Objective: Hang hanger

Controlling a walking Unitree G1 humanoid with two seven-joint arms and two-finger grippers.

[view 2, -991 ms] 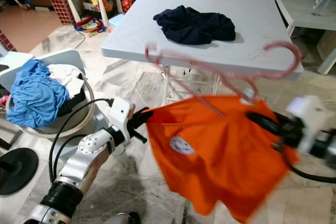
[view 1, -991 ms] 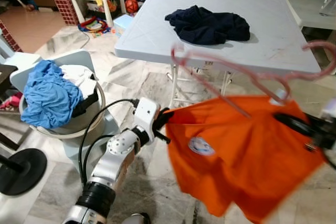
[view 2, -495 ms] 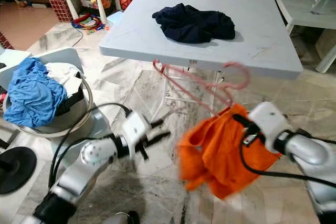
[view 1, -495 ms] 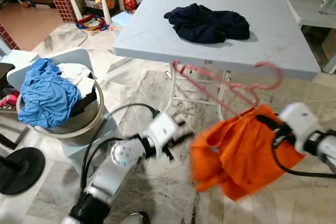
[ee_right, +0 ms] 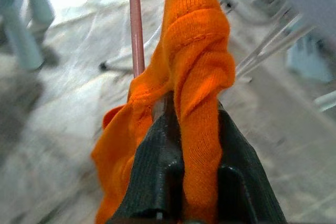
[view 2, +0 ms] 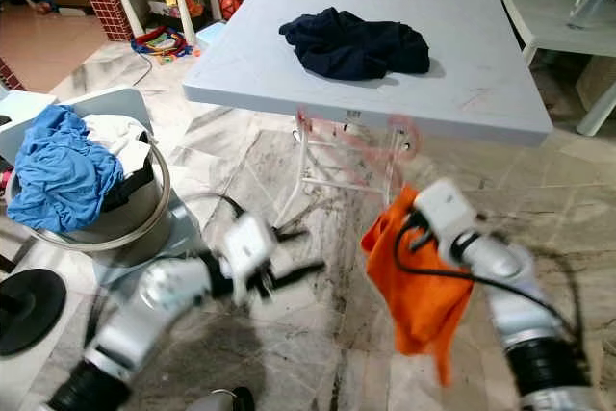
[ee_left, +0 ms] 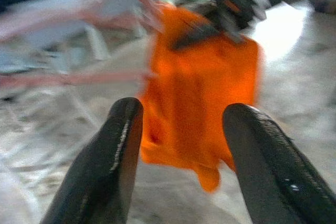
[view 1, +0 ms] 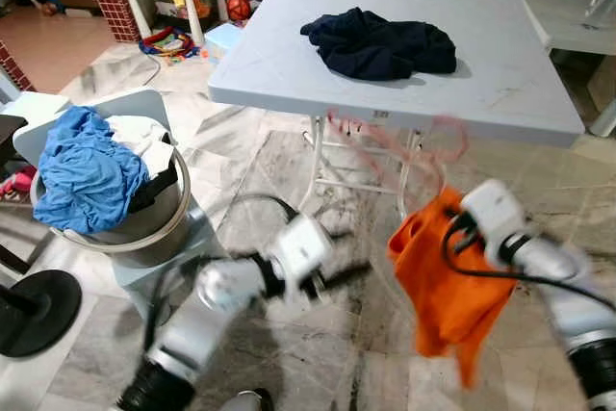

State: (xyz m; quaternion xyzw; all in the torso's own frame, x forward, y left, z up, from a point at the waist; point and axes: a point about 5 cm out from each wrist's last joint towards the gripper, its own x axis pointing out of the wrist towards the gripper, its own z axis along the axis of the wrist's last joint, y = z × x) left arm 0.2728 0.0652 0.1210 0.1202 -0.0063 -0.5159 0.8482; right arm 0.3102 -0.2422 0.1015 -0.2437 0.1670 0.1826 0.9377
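- Laundry basket [view 1: 144, 228], left of the white table [view 1: 289, 64]: holds blue and white clothes.
- Left gripper [view 1: 346, 274], below the table's front edge: fingers [ee_left: 107, 161] spread apart, holding nothing, pointed toward the orange garment [view 1: 443, 286].
- Pink hanger [view 1: 404, 141], just in front of the table's front edge: blurred, one end tucked in the garment.
- Right gripper [ee_right: 181, 129], right of the table legs: clamped on a bunched fold of garment beside the hanger's rod.
- Judgement: hanger light and stiff, cloth soft and prone to slip; take hold at the rigid neck below the hook.
- Dark garment [view 1: 380, 43]: on the tabletop.
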